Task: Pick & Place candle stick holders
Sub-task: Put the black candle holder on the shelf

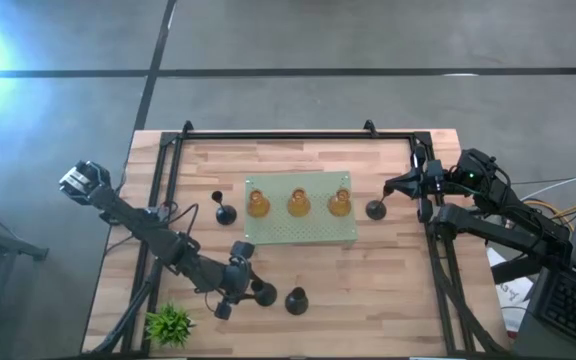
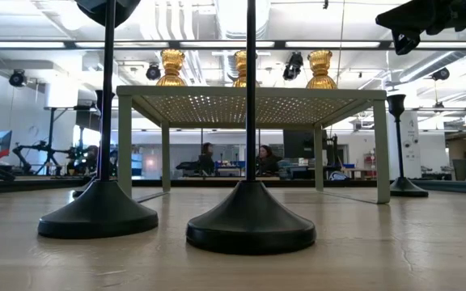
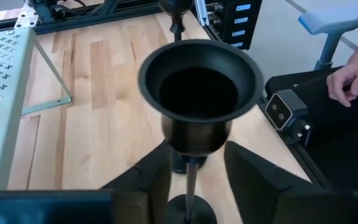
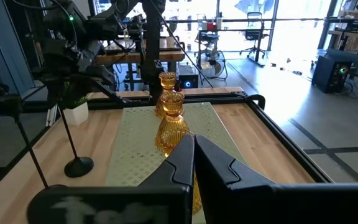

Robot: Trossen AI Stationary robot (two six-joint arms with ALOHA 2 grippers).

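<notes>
I had the left claw (image 1: 251,288) parted around a black holder's (image 3: 197,93) thin stem near the tabletop's (image 1: 388,290) front edge, ready to grip. The right claw (image 1: 400,188), pinched shut and empty, waited beside the board (image 1: 303,228) carrying three amber holders (image 1: 299,203).

In the low view, the two near black candle stick holders (image 2: 251,218) (image 2: 98,212) are cut off by the upper edge, so their cups do not show fully. In the left wrist view, the cup of the black holder (image 3: 197,87) shows above its own stem, and the base is cut by the lower edge. In the right wrist view, the right gripper (image 4: 194,152) covers the lower part of the nearest amber holder (image 4: 171,127), and the two behind it overlap.
</notes>
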